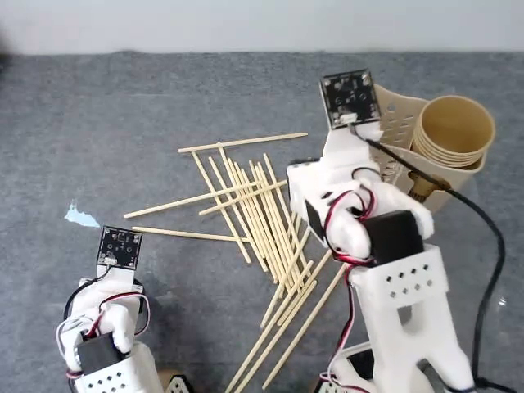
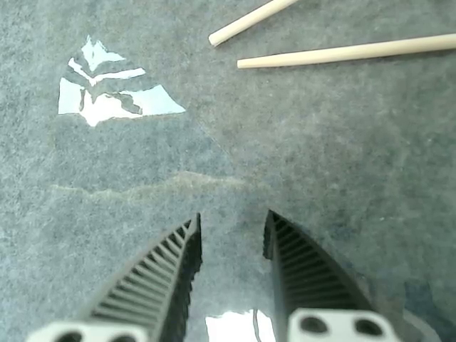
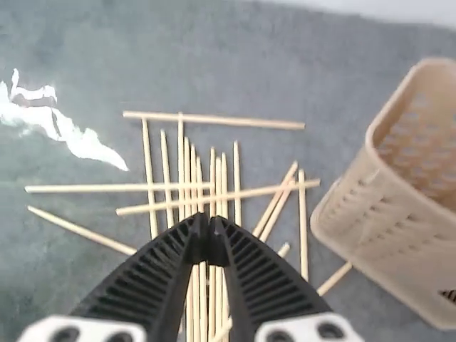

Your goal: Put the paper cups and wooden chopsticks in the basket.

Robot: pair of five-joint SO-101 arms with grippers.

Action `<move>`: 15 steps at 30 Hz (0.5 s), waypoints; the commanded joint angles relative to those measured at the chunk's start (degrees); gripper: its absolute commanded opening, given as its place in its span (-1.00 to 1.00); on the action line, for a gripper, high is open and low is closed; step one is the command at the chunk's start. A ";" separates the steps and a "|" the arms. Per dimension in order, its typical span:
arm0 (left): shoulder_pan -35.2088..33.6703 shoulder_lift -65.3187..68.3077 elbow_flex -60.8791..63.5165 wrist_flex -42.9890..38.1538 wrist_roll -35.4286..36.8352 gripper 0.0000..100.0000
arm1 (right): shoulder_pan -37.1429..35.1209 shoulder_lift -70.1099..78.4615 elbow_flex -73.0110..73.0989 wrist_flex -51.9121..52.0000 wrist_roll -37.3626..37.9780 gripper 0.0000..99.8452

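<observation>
The left gripper (image 2: 233, 216) hangs over the grey mat (image 2: 320, 142), jaws narrowly apart and empty. Mid-table the wooden chopsticks (image 1: 254, 213) lie loose — most running far-to-near, a few crosswise, too overlapped to count — below the right gripper (image 3: 208, 239), pinched closed on nothing. Rightmost, one basket (image 1: 395, 115) holds one nested stack of paper cups (image 1: 454, 131), mouths up.

The chopsticks (image 1: 254, 213) lie spread across the middle of the table (image 1: 123, 106). Bare table lies around the left claw (image 2: 234, 216). Stacked cups (image 1: 454, 131) fill part of the basket (image 1: 397, 115).
</observation>
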 commanded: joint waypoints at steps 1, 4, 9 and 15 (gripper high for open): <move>0.00 -0.44 -0.57 0.35 0.00 -0.73 | 2.77 -1.71 -5.36 -2.15 2.46 -0.98; 0.00 -0.44 -0.57 0.35 0.00 -0.73 | 4.79 -1.71 -5.10 -3.03 3.43 -0.98; 0.00 -0.44 -0.57 0.35 0.00 -0.73 | 5.49 -1.98 -5.27 2.24 2.02 -0.98; 0.00 -0.44 -0.57 0.35 0.00 -0.73 | 5.23 -1.45 -4.48 11.38 -4.84 -0.98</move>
